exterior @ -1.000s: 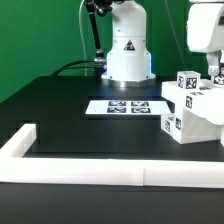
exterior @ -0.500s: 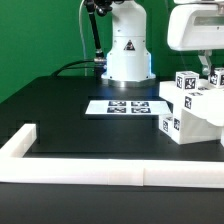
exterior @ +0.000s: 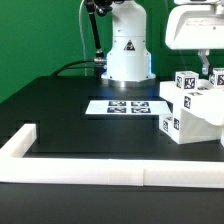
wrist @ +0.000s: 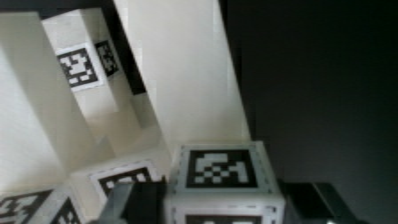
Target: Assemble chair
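Chair point(exterior: 192, 110): chunky white assembly of blocky plastic parts, standing on the black counter point(exterior: 70, 115) at the exterior view's right, partly cut off by the frame edge. Cube-ended pieces carry small black-and-white square tags on their faces; one tagged cube sits low at the front corner, others higher up. In the wrist view the same assembly point(wrist: 178, 90) fills most of the picture, with long white bars running away from a tagged cube end point(wrist: 221, 172) in the foreground. Fingers point(exterior: 214, 73): hanging from the white gripper body at the upper right of the exterior view, drawn close together at the top of the assembly, with a tagged cube end of it between the dark tips seen at the edge of the wrist view; whether they truly grip it cannot be told. Marker board point(exterior: 125, 107): thin flat white sheet with printed tags, lying on the counter in front of the robot base point(exterior: 127, 50), well apart from the fingers. Border rail point(exterior: 100, 172): long low white strip along the counter's near edge, turning a corner at the exterior view's left.
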`<state>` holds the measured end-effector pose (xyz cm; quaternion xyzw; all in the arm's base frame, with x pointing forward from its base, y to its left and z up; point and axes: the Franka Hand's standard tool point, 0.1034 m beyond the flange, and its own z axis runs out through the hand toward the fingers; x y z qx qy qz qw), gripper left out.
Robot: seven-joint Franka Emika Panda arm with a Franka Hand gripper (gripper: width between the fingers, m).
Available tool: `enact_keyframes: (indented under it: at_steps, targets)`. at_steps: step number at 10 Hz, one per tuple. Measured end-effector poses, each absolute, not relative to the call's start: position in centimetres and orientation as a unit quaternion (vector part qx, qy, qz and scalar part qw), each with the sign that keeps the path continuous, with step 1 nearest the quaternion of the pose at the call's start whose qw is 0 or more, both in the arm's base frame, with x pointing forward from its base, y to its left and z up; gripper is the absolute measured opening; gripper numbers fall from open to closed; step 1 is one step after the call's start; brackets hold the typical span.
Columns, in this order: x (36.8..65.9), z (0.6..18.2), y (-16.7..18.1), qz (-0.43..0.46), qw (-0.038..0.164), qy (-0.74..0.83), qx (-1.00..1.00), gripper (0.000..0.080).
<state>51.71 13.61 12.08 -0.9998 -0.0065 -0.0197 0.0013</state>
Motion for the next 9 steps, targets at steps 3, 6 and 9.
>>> enact_keyframes:
  at_steps: [3,6,9]
  targets:
    - [51.67,12.07,13.75,-0.019,0.005,0.089,-0.996,0.0288]
    - [51.50,12.05,14.18,-0.016,0.012,0.205,-0.979,0.0288]
    - [51.48,12.04,14.42,-0.006,0.028,0.331,-0.943,0.0288]
